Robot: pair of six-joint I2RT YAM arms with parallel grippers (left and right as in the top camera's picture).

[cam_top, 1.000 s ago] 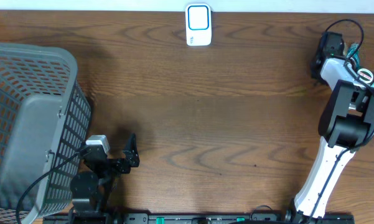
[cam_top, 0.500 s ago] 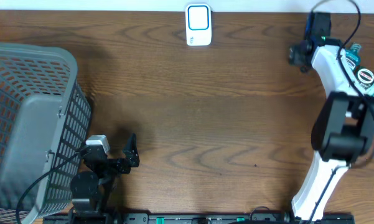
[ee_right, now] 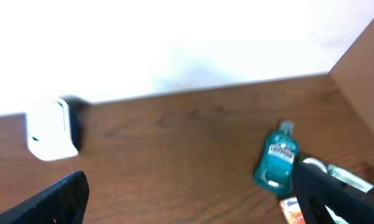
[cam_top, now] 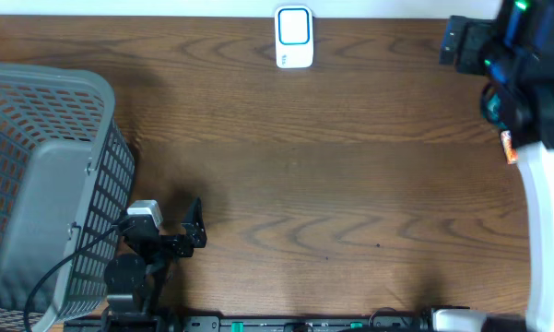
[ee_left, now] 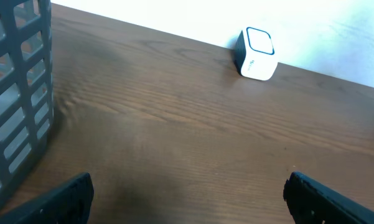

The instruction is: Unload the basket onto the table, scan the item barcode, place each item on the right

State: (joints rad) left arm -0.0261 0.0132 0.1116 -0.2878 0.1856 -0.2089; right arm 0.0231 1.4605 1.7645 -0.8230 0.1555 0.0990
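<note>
The white scanner with a blue face stands at the table's far edge; it also shows in the left wrist view and at the left of the right wrist view. A teal bottle lies on the wood among other small items, just ahead of my right gripper and to its right. That gripper is open and holds nothing. My right arm is raised and blurred at the far right. My left gripper rests open and empty near the front left.
A grey slatted basket fills the left side, close beside the left arm. An orange packet and a white-capped item lie next to the bottle. A brown wall or box rises at the far right.
The right arm has lifted from the items at the right edge and swung toward the far side, its jaws opening wider. The left arm has not moved.
</note>
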